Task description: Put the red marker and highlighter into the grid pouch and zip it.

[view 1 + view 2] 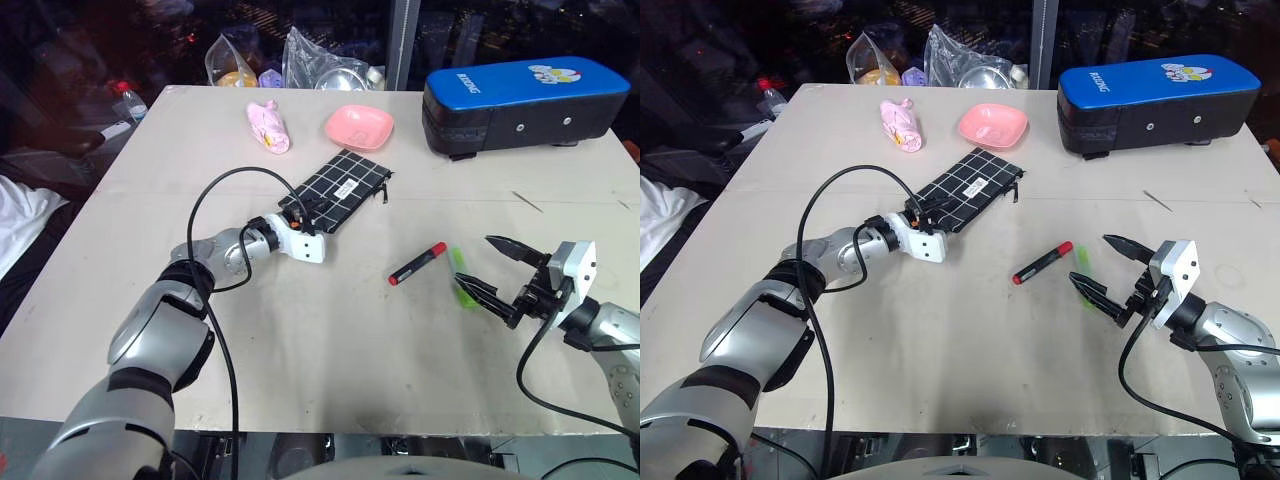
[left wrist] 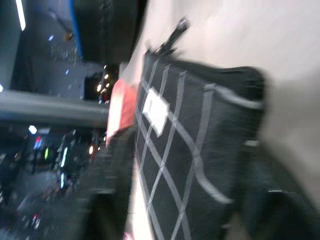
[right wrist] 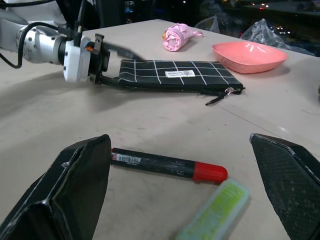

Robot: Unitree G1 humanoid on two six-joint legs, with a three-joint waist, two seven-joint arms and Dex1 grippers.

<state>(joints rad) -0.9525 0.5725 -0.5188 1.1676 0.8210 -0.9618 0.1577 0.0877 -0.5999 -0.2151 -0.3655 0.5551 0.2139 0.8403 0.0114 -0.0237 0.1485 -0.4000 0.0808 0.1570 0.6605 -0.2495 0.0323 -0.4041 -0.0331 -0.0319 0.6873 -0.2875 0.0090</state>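
The grid pouch (image 1: pixel 345 185) lies flat in the middle of the table, its zipper cord toward the red marker. My left gripper (image 1: pixel 303 213) is at the pouch's near end, one finger above the fabric and one down by the table, with a gap still showing over the pouch. The red marker (image 1: pixel 418 263) lies on the table right of the pouch, and the highlighter (image 3: pixel 215 210) rests just beside its red cap. My right gripper (image 1: pixel 475 262) stands wide open right by the highlighter, pointing at both pens and holding nothing.
A pink bowl (image 1: pixel 358 126) and a pink rolled bundle (image 1: pixel 268 128) sit behind the pouch. A big blue-topped black case (image 1: pixel 525 105) stands at the back right. Plastic bags (image 1: pixel 310 60) lie past the far edge. A black cable (image 1: pixel 215 190) loops over my left arm.
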